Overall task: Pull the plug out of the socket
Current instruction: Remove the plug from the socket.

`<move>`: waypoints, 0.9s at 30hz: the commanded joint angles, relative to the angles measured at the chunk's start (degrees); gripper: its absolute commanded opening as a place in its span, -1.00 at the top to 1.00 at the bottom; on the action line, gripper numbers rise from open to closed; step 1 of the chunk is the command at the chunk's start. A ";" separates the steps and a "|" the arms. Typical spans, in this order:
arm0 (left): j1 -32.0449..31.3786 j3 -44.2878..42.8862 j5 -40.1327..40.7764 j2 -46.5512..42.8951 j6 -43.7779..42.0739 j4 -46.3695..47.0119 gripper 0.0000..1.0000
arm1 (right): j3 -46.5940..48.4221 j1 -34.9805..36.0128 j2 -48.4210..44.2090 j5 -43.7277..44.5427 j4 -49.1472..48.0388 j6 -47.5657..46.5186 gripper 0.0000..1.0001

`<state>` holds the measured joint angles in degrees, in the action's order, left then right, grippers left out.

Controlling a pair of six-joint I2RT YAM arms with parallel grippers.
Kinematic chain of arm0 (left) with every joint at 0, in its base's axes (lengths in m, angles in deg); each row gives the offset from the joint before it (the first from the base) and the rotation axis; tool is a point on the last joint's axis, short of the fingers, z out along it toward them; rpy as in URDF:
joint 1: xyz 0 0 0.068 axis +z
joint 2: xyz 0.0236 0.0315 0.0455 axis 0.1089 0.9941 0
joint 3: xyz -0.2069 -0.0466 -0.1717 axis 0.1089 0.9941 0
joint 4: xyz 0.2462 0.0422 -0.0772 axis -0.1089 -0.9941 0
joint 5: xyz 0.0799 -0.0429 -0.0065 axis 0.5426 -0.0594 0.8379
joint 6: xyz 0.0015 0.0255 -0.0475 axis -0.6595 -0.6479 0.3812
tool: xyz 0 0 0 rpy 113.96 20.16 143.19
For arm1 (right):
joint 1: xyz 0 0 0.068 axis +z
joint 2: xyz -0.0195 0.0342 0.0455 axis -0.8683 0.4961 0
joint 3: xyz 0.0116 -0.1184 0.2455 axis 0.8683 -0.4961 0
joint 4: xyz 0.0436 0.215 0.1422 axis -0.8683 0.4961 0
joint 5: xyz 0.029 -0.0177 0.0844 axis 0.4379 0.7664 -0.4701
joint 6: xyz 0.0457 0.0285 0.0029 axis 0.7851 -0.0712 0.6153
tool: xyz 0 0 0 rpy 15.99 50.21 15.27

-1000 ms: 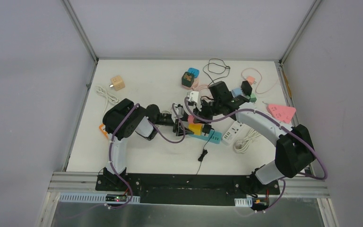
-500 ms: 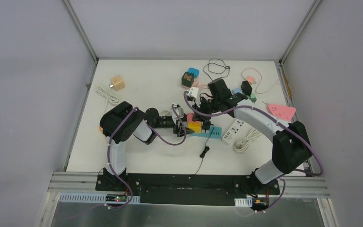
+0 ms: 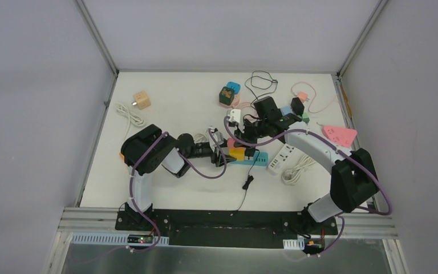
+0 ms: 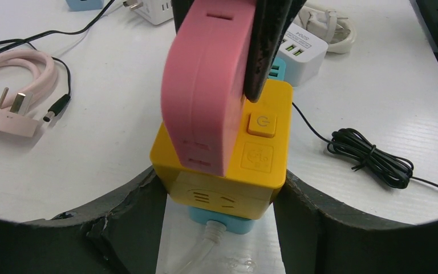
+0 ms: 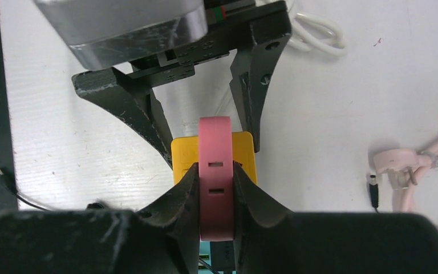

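**Both tools gripping — plug on socket**

The left tool (image 4: 221,197) clamps the yellow cube socket (image 4: 262,154) by its two sides. The right tool (image 5: 217,188) pinches the pink plug (image 5: 215,140), upright against the socket's top face — mid-tabletop (image 3: 171,103), the socket atop a teal power strip (image 3: 258,158).

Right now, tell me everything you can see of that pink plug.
The pink plug is a flat, smooth plastic body with rounded edges and small slots along its narrow edge. It stands upright on the yellow socket cube, apparently seated; its prongs are hidden. The right gripper pinches its flat sides, while the left gripper clamps the cube below.
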<state>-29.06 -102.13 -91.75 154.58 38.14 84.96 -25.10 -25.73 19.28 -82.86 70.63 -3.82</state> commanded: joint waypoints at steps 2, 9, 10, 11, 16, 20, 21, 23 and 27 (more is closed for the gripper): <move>-1.87 1.07 6.77 -2.17 -1.29 -7.52 1.00 | -2.59 -4.46 4.73 1.35 1.51 12.25 1.00; -3.63 -0.06 13.67 -7.82 1.43 -15.12 1.00 | -6.04 -0.88 0.00 -5.05 6.03 0.33 1.00; -4.12 -0.72 14.38 -8.63 1.12 -17.85 1.00 | -6.54 0.43 -0.97 -4.86 5.94 -1.41 1.00; -4.56 -1.30 15.08 -9.38 0.68 -19.76 1.00 | -7.08 1.36 -1.91 -4.41 5.40 -2.20 1.00; -6.05 -2.19 16.45 -10.51 -0.71 -22.55 1.00 | -9.38 -0.44 -4.22 -2.46 -0.27 -1.31 1.00; -6.59 -1.32 16.39 -11.12 -1.22 -21.26 1.00 | -7.77 -7.68 0.15 -3.68 -1.59 2.74 1.00; -6.61 -1.42 16.06 -10.99 -1.26 -21.05 1.00 | -6.94 -9.05 1.46 -6.48 1.82 1.03 1.00; -6.77 -1.85 15.76 -10.75 -1.39 -21.31 1.00 | -7.59 -9.66 1.25 -9.70 5.52 -5.26 1.00; -6.78 -2.54 15.83 -10.70 -1.73 -22.44 1.00 | -15.50 -8.45 -7.45 -15.26 9.41 -28.57 1.00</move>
<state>-35.46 -103.31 -78.77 144.26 36.32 65.46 -32.07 -34.72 16.76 -96.74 66.80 -12.34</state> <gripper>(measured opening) 0.618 0.230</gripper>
